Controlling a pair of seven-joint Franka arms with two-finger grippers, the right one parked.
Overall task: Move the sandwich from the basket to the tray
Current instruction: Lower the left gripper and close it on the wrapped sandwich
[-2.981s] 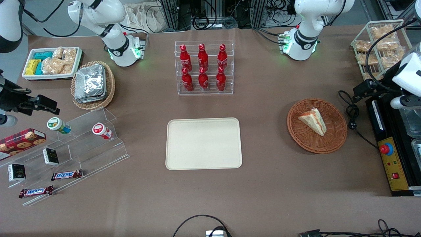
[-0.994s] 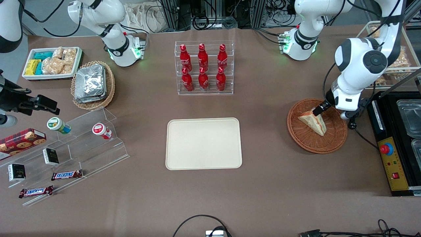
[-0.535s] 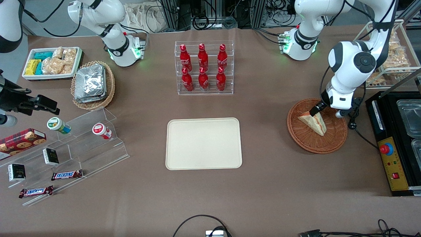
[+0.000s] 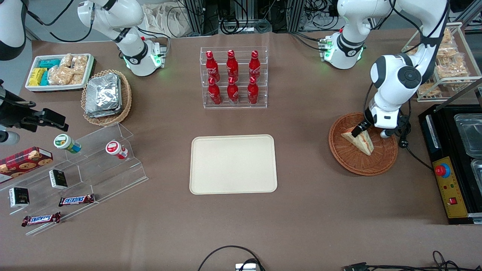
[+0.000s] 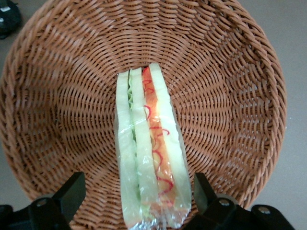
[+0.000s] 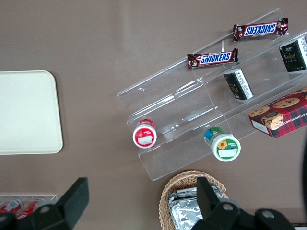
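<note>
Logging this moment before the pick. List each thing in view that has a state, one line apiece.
hand: open, fingers either side of the sandwich's end, low over the basket.
sandwich: wrapped in clear film, standing on edge in the basket, not lifted.
basket: holds only the sandwich.
tray: flat on the table, nothing on it.
red bottles: six, upright in their clear rack.
</note>
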